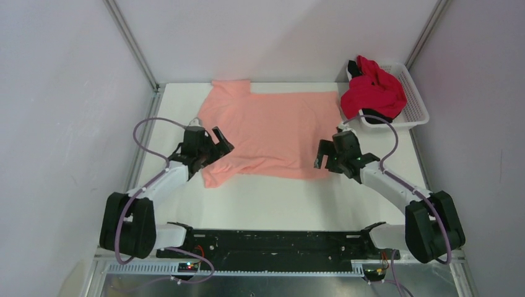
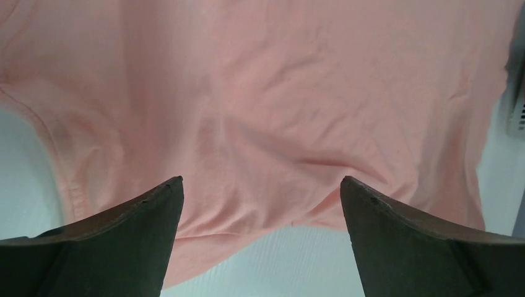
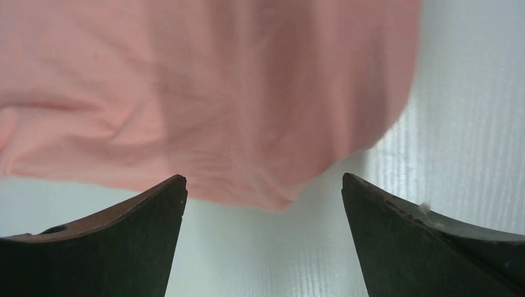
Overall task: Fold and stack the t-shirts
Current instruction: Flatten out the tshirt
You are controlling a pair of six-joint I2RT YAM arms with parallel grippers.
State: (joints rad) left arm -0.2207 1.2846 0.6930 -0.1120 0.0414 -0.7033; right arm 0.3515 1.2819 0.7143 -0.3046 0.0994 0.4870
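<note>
The salmon-pink t-shirt (image 1: 269, 127) lies spread flat on the white table, its near left corner slightly rumpled under my left gripper. It fills the left wrist view (image 2: 266, 105) and the upper part of the right wrist view (image 3: 204, 93). My left gripper (image 1: 218, 143) is open and empty over the shirt's near left part (image 2: 261, 185). My right gripper (image 1: 323, 154) is open and empty at the shirt's near right corner (image 3: 265, 185). The bright red t-shirt (image 1: 373, 93) lies crumpled in the basket, on top of the black t-shirt (image 1: 377, 115), which is mostly hidden.
The white mesh basket (image 1: 416, 99) stands at the table's back right corner. White walls and metal frame posts close in the table on the left, back and right. A bare strip of table (image 1: 278, 201) lies between the shirt and the arm bases.
</note>
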